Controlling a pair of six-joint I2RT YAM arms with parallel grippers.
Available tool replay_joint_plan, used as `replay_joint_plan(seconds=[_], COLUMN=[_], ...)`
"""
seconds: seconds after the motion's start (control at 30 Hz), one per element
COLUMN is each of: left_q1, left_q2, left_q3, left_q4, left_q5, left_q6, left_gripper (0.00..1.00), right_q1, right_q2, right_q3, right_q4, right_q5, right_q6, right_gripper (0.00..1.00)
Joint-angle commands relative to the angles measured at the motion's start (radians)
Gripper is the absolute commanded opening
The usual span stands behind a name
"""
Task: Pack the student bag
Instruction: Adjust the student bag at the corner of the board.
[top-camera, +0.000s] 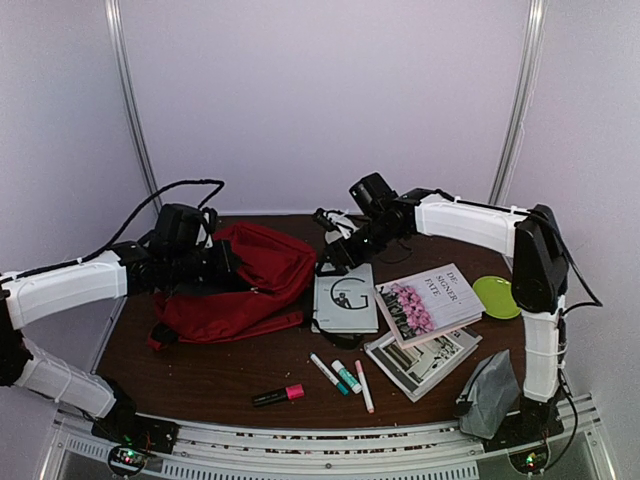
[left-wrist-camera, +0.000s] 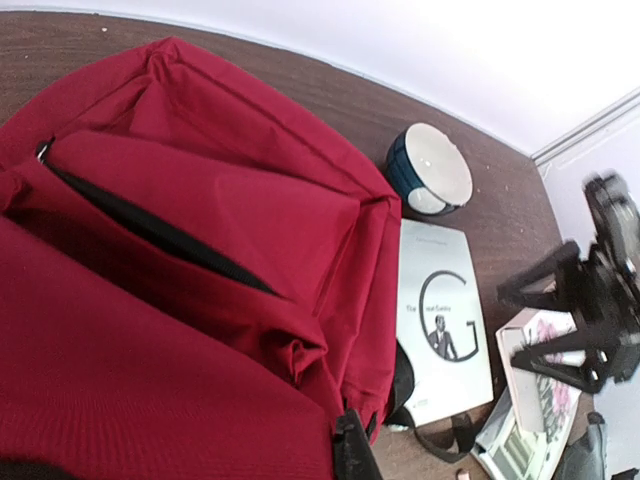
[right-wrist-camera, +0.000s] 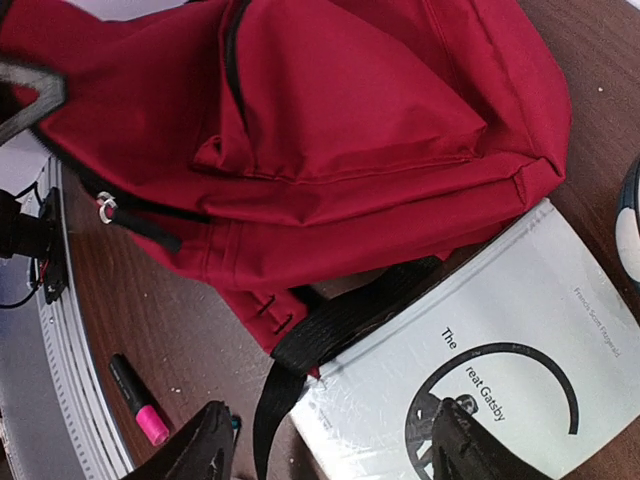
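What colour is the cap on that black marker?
Pink; the marker shows best in the right wrist view.

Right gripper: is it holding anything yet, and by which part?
Nothing. The right gripper is open, its fingers apart over the Gatsby book, beside the student bag.

Pale walls (top-camera: 320, 100), dark wooden table (top-camera: 200, 378)

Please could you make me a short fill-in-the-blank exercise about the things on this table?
The backpack is ___ in colour.
The white book beside it shows a big letter ___.
The round plate is ___.
The right gripper is ___, not shut.
Missing words: red, G, green, open.
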Motion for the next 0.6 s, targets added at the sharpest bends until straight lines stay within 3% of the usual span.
replay_joint_plan(seconds=[0.0, 0.1, 0.2, 0.23, 0.33, 0.43, 0.57], left_q1=[-0.029, -0.04, -0.046, -0.046, -0.047, -0.046, -0.045], left_q2=[-0.072, -0.079, -0.073, -0.071, -0.081, -0.116, -0.161], left_q3=[-0.065, -0.105, -0.119, -0.107, -0.071, -0.059, 0.037], left_q4=[0.088, 0.086, 0.069, 0.034, -0.11, -0.196, -0.415], left_q5=[-0.049, -0.044, -0.023, -0.037, -0.135, -0.205, -0.269], left_q6=[-0.033, -0.063, -0.049, -0.042, -0.031, -0.023, 0.038], left_gripper=[0.0, 0.0, 0.37, 0.57, 0.82, 0.87, 0.84], right_q1=[0.041, 0.066, 0.077, 0.081, 0.092, 0.103, 0.104], right_q2=[0.094, 0.179, 0.201, 0.205, 0.211, 0.213, 0.225], right_q3=[0.137, 0.221, 0.224, 0.223, 0.211, 0.194, 0.194], right_q4=[-0.054, -0.106, -0.099, -0.098, -0.086, -0.072, -0.066], right_q5=[0.071, 0.082, 0.102, 0.114, 0.133, 0.13, 0.107], right_q6=[0.143, 0.156, 0.168, 0.173, 0.187, 0.194, 0.189], right_gripper=[0.68, 0.68, 0.66, 0.66, 0.66, 0.66, 0.65])
